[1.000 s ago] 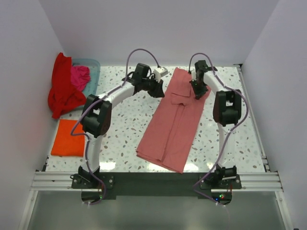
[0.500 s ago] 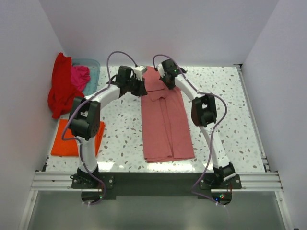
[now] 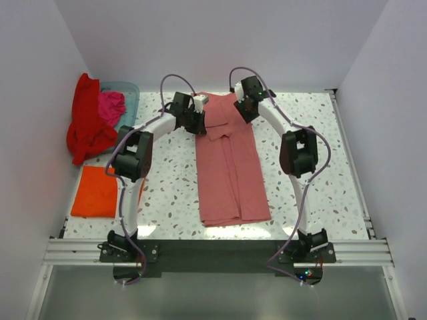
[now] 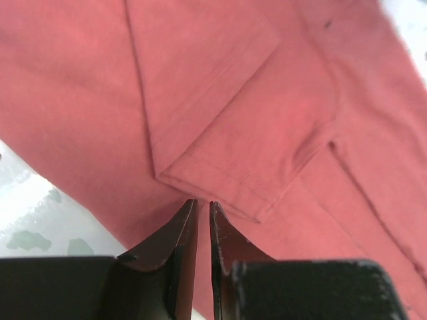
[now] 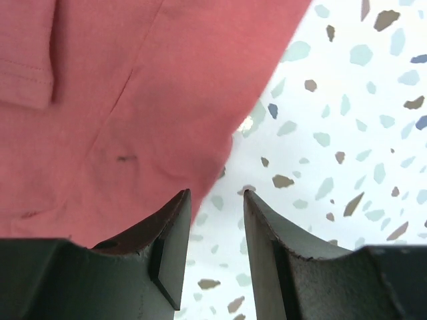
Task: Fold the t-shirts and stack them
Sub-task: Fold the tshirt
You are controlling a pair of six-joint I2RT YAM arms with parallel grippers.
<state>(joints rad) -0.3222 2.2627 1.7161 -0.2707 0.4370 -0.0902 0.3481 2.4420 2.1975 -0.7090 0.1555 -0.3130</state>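
Observation:
The dusty rose-pink t-shirt (image 3: 230,170) lies flat as a long folded strip down the middle of the table, sleeves folded in. My left gripper (image 3: 199,123) hovers over its upper left part. In the left wrist view its jaws (image 4: 203,203) stand only a thin slit apart over the flat folded sleeve (image 4: 233,153), with no cloth bunched between them. My right gripper (image 3: 245,110) is at the shirt's upper right edge. It is open and empty (image 5: 217,193), straddling the shirt's edge (image 5: 133,120) and bare table. The orange t-shirt (image 3: 95,192) lies folded at the left edge.
A red t-shirt (image 3: 87,127) and a magenta one (image 3: 111,105) hang over a pale blue basket (image 3: 127,90) at the back left. The speckled tabletop (image 3: 320,167) runs right to a metal rail (image 3: 353,167). White walls enclose three sides.
The shirt was swung from a slant to straight down the table and shifted left. Since then both grippers have moved a little to the right while the shirt stays put.

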